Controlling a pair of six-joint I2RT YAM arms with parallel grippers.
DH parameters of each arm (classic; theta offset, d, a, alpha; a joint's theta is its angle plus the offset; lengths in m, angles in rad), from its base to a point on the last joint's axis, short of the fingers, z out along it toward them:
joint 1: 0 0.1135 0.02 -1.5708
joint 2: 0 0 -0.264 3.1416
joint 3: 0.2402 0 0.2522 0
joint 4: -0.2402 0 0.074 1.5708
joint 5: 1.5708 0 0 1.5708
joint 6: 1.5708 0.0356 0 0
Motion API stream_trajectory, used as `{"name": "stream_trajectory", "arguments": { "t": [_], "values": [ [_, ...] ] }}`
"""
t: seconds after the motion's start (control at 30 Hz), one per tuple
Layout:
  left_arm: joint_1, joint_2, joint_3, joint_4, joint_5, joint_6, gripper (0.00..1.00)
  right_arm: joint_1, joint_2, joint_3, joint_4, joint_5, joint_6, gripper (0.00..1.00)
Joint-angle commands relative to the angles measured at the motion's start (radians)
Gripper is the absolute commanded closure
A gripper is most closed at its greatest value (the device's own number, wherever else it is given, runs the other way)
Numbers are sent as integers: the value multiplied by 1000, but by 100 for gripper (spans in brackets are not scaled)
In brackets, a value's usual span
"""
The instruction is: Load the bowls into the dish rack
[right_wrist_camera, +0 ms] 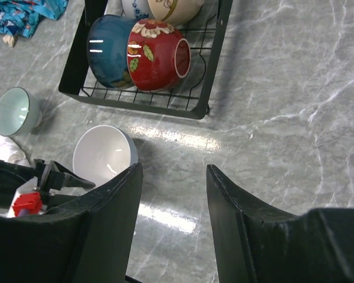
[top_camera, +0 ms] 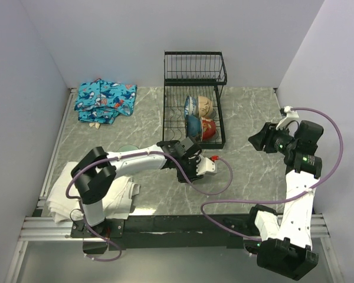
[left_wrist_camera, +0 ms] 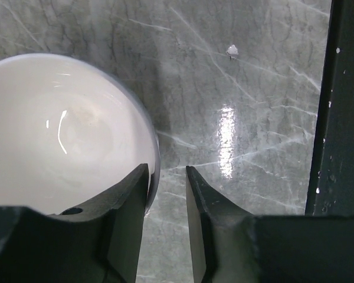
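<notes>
A white bowl (left_wrist_camera: pixel 59 135) sat mouth-up on the marbled table (top_camera: pixel 248 106), just in front of the near rail of the black wire dish rack (right_wrist_camera: pixel 143 107). The left gripper (left_wrist_camera: pixel 167 174) pointed down at a slant over its rim. The jaws stood partly open astride that rim, one finger (left_wrist_camera: pixel 128 224) inside the bowl and the other (left_wrist_camera: pixel 202 224) outside. A sliver of table showed between the outer finger and the bowl wall, and no firm hold could be seen.

The rack lay with its long axis running away from the arms, its upright back section at the far end. Four bowls stood on edge in it, in two pairs. In the nearer pair, a red flowered bowl (right_wrist_camera: pixel 156 62) sat close against the right side of a blue bowl (right_wrist_camera: pixel 109 53), its foot ring facing the rack's right wall. In the farther pair, a blue-and-white bowl (top_camera: pixel 192 106) stood beside a cream bowl (top_camera: pixel 206 107).

A pale green bowl (right_wrist_camera: pixel 15 112) rested upright on the table, left of the rack and apart from the white bowl. The right gripper (right_wrist_camera: pixel 171 177) hung above the table to the right of the rack, jaws half open, gripping nothing. A blue patterned cloth (top_camera: pixel 104 100) lay crumpled at the far left, and a white cloth (top_camera: pixel 65 191) sat near the left arm's base.
</notes>
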Motion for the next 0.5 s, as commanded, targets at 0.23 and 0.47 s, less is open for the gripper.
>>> {"name": "stream_trajectory", "arguments": {
  "t": [0.23, 0.47],
  "values": [
    [2, -22, 83, -20, 64, -13, 96, -15, 19, 39, 50, -10, 23, 46],
    [158, -160, 262, -175, 245, -23, 99, -15, 94, 77, 23, 9, -17, 47]
  ]
}}
